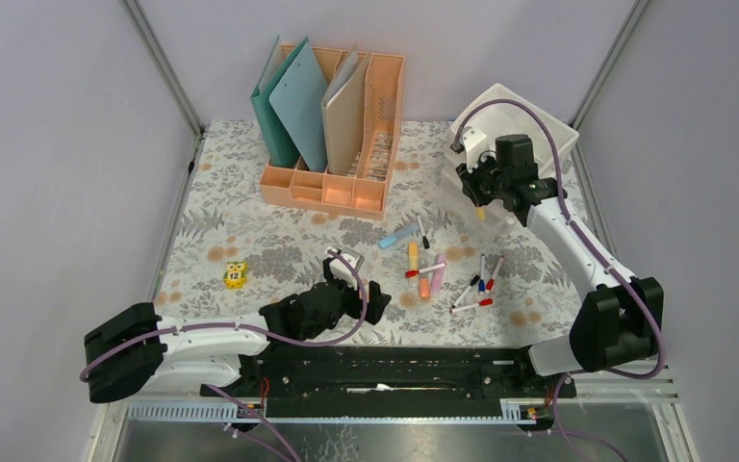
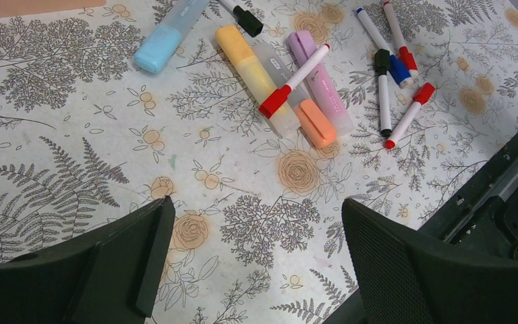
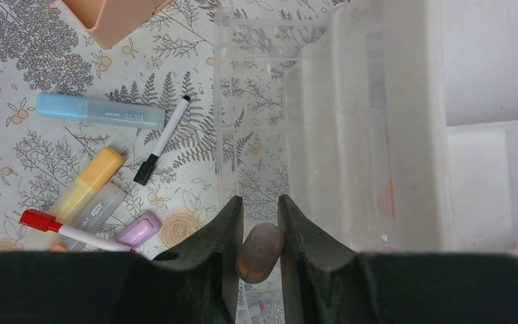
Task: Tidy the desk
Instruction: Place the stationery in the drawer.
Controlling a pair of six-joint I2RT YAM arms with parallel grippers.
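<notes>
Large rectangular worktop (image 1: 250,221), covered in white-grey cloth printed with grey ferns and tan-orange flowers, is seen filling the space in front of both arm bases.

- Peach slotted plastic file rack (image 1: 332,183) is set at the rear left; teal, pale-blue and beige folders are stood in it.
- White plastic drawer unit (image 1: 539,120) is placed at the rear right, with a clear plastic drawer (image 3: 324,101) pulled out.
- Right claw (image 3: 260,202) is held over the clear drawer's near edge, pinched on a small rounded orange-tan object (image 3: 260,253) seen end-on; its kind cannot be told.
- Left claw (image 2: 253,229) is spread wide, nothing between the fingers, low over the front centre.
- Blue highlighter (image 2: 168,37), yellow highlighter (image 2: 249,64), orange highlighter (image 2: 313,125) and purple highlighter (image 2: 317,74) are clustered mid-worktop; a thin red-capped marker (image 2: 293,81) is laid across them.
- More thin markers (image 2: 394,67) are scattered just to their right.
- Small yellow owl figure (image 1: 236,276) is stood apart, front left.
</notes>
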